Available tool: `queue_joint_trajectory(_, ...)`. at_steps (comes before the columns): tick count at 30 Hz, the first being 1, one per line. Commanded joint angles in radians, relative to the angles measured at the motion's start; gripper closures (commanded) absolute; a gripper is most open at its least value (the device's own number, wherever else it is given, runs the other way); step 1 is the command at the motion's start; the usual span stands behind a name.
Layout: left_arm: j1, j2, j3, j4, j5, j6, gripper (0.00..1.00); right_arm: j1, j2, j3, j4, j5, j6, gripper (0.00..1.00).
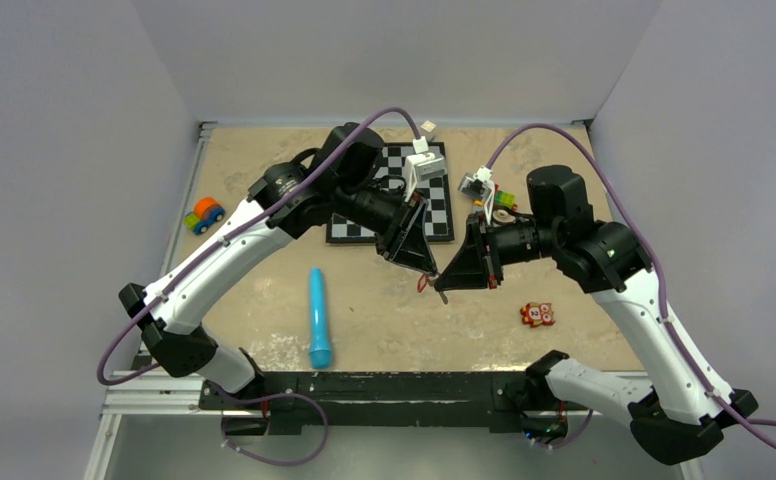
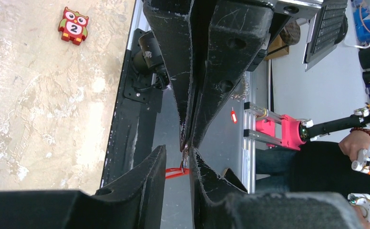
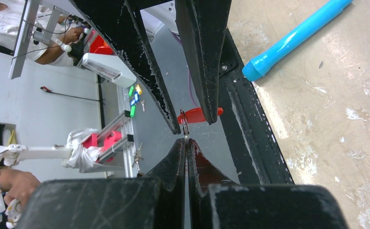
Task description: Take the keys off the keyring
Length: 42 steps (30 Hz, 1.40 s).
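Both grippers meet in mid-air over the table's middle. The keyring's red tag (image 1: 422,284) hangs at their tips. My right gripper (image 1: 446,287) (image 3: 186,140) is shut on a thin metal piece at the top of the tag. Edge-on, I cannot tell whether that piece is the ring or a key. In the left wrist view my left gripper (image 2: 177,150) has its jaws apart. The tag (image 2: 176,171) hangs edge-on across that gap, and the metal piece (image 2: 185,156) lies against one finger. From the right wrist the tag (image 3: 197,114) runs past the left gripper's lower finger (image 3: 210,95).
A blue cylinder (image 1: 319,318) lies near the front left. An orange owl toy marked 2 (image 1: 537,315) sits at the right. The chessboard (image 1: 439,190) lies at the back, a toy car (image 1: 204,215) at far left, and small toys (image 1: 502,200) at back right.
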Motion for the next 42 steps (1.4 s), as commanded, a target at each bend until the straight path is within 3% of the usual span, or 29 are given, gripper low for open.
queue_joint_trajectory(1, -0.005, -0.001, 0.038, 0.021, 0.007, 0.002, 0.72, 0.004, -0.009, 0.026, 0.03, -0.009, -0.008, 1.0)
queue_joint_trajectory(7, -0.008, -0.001, 0.037, 0.022, 0.009, 0.002, 0.75, 0.004, -0.01, 0.023, 0.029, -0.009, -0.007, 1.0)
queue_joint_trajectory(20, -0.011, -0.004, 0.037, 0.021, 0.007, -0.003, 1.0, 0.004, -0.013, 0.023, 0.036, -0.001, -0.003, 1.0)
queue_joint_trajectory(29, -0.011, -0.033, 0.025, 0.027, -0.01, -0.018, 1.0, 0.003, -0.024, 0.019, 0.091, 0.021, 0.035, 0.98)
queue_joint_trajectory(31, -0.011, -0.042, 0.017, 0.032, -0.015, -0.023, 1.0, 0.004, -0.024, 0.025, 0.101, 0.027, 0.042, 0.88)
queue_joint_trajectory(35, -0.011, -0.071, -0.014, 0.07, -0.02, -0.056, 1.0, 0.004, -0.024, 0.051, 0.108, 0.032, 0.048, 0.52)
queue_joint_trajectory(37, -0.011, -0.077, -0.018, 0.075, -0.022, -0.07, 1.0, 0.004, -0.029, 0.056, 0.127, 0.033, 0.053, 0.38)
queue_joint_trajectory(42, -0.011, -0.096, -0.018, 0.067, -0.046, -0.091, 1.0, 0.004, -0.03, 0.056, 0.194, 0.026, 0.095, 0.21)
